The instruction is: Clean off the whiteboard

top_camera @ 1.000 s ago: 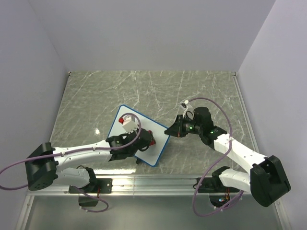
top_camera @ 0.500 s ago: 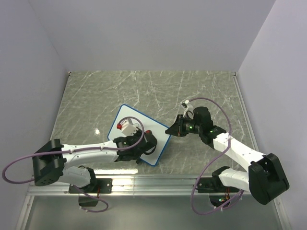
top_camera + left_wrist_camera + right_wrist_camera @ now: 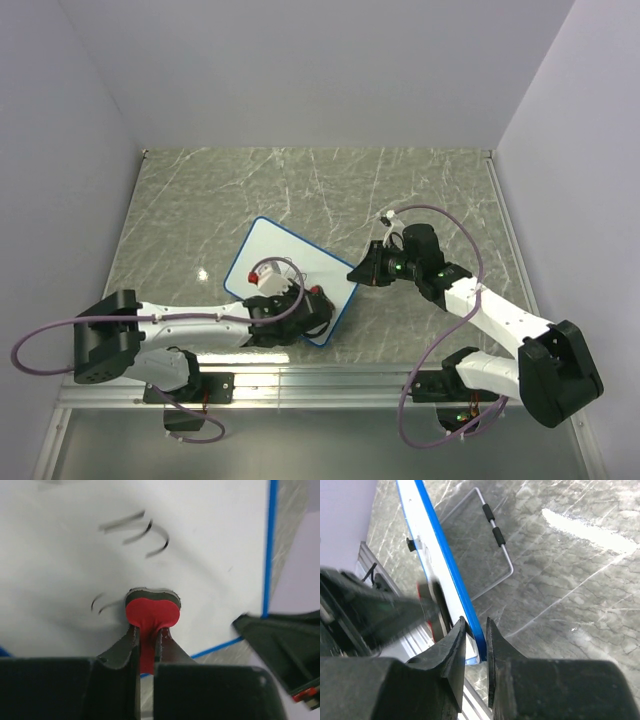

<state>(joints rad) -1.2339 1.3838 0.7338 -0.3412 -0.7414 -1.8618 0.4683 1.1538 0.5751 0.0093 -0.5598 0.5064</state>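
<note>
Mid-wipe. Left gripper point(image 3: 145, 631) clamps eraser point(image 3: 151, 611) on board point(image 3: 210, 565). Right gripper point(image 3: 475, 630) straddles rim, grip unclear. Next: sweep over 2 scribbles point(image 3: 122, 523).

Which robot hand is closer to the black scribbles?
Left. The left gripper holds the red eraser on the whiteboard beside the scribbles; the right gripper pinches its blue rim.

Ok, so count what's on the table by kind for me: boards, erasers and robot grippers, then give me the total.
whiteboard: 1
eraser: 1
grippers: 2, the left gripper and the right gripper
total: 4
</note>
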